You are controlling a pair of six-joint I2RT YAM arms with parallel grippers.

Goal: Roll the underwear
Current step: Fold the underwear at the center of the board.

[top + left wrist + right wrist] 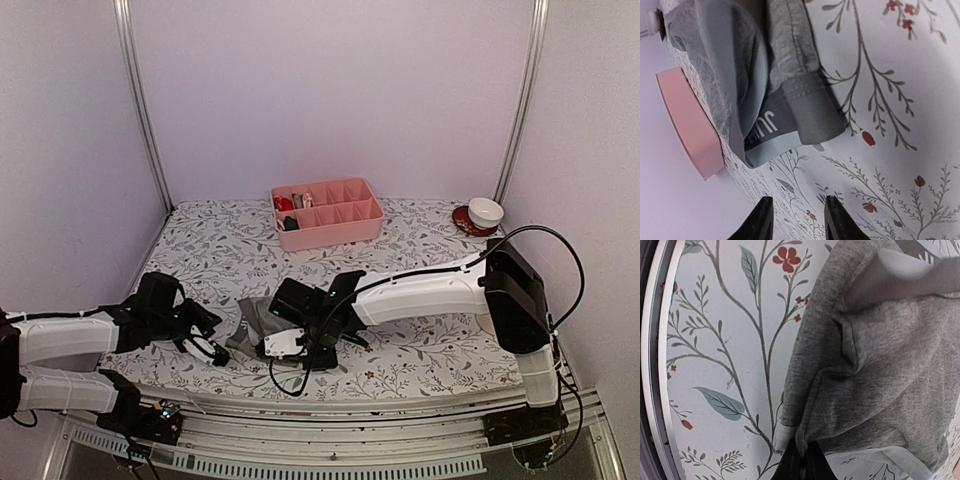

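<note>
Grey underwear [256, 318] lies crumpled on the flowered table [430, 345] near its front edge, between the two grippers. The right gripper [802, 464], its arm stretched low across from the right with the wrist bent down, has its fingers pinched together on the cloth's hem; the left gripper [796, 220], reaching in low from the left, faces the garment with fingers apart, just short of it

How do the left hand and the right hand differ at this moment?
The left hand has its jaws apart with nothing between them; the right hand is shut on the hem of the grey underwear. The left hand sits over the patterned table, short of the cloth; the right hand touches it. Both are low, near the garment.
</note>
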